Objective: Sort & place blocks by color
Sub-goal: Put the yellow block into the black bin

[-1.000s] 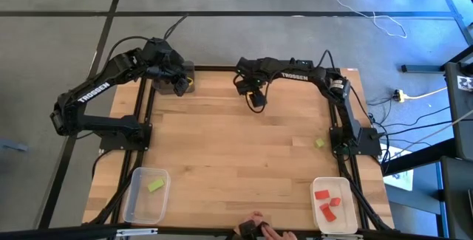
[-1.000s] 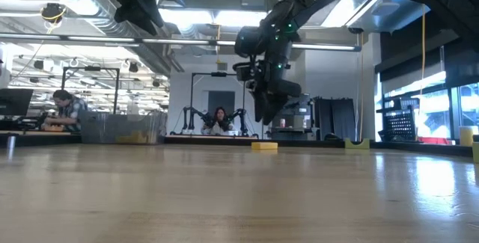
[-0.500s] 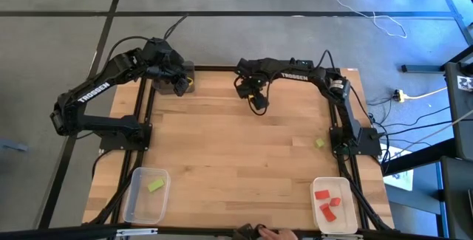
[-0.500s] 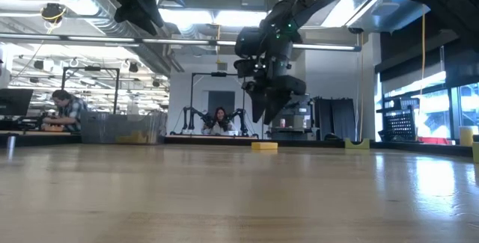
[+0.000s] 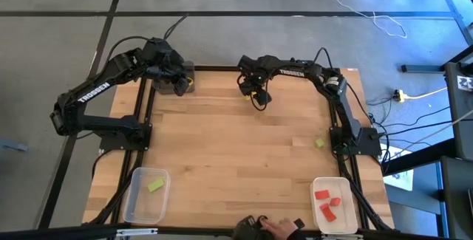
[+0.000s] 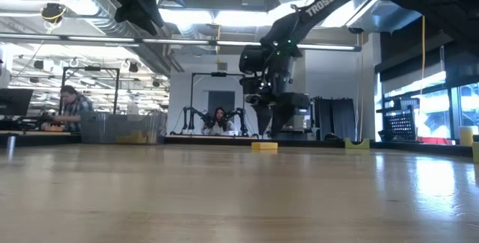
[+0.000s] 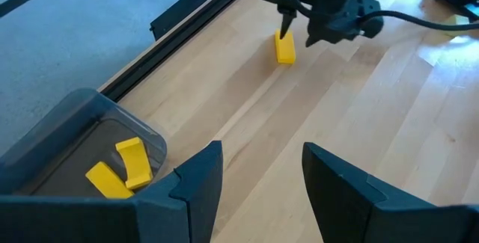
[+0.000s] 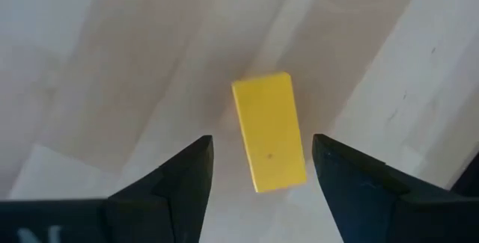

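At the table's near edge a person's hand showed. Two clear rectangular bins sat at the near corners: the left bin held one green block, the right bin three red blocks. Another green block lay on the pale wood by the right arm's base. Farther off, the right gripper hung spread over one flat yellow block. At the far left corner the left gripper waited, fingers apart, above a smoky bin holding two yellow blocks.

Person's hand cut off by high-view edge.
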